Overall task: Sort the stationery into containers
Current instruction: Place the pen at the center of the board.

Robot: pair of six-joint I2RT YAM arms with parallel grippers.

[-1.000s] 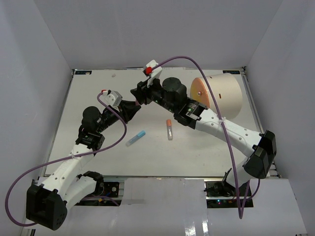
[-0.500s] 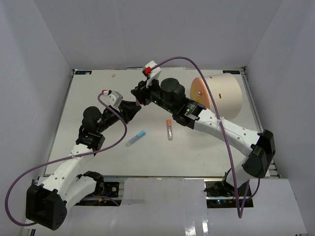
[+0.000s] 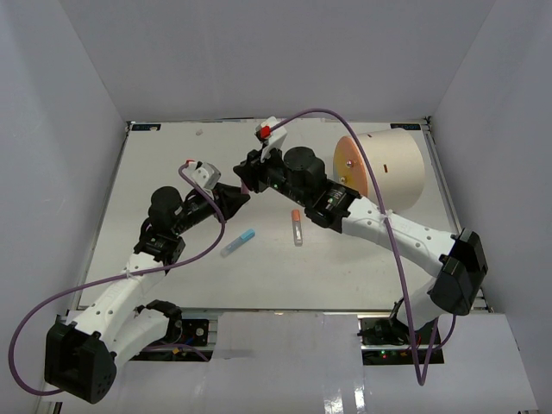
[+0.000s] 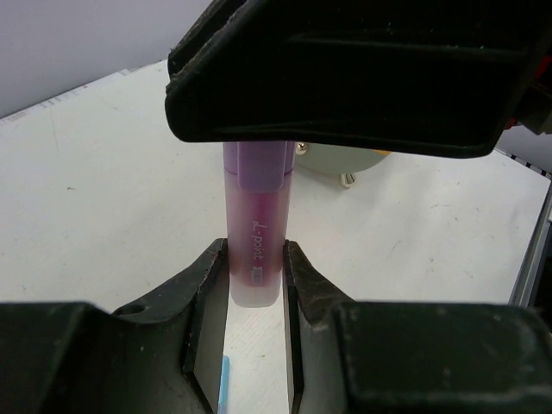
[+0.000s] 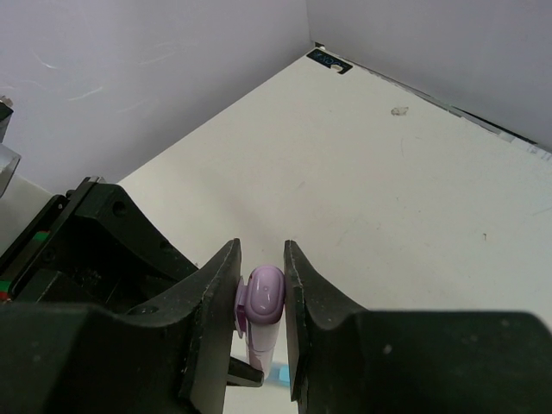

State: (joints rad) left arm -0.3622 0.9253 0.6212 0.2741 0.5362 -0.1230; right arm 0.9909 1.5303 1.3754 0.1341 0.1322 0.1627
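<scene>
On the table (image 3: 328, 276), a blue pen (image 3: 237, 242) lies at 6 o'clock of the two meeting grippers, and an orange-capped clear pen (image 3: 297, 226) lies at 4 o'clock. Farther back, the left gripper (image 4: 256, 259) pinches the pale end of a purple marker (image 4: 256, 216), its jaws narrow (just the barrel's width apart). The right gripper (image 5: 260, 263) clamps the same marker's cap end from the opposite side. The cream drum (image 3: 392, 168) lies at 3 o'clock, its orange face turned toward them.
</scene>
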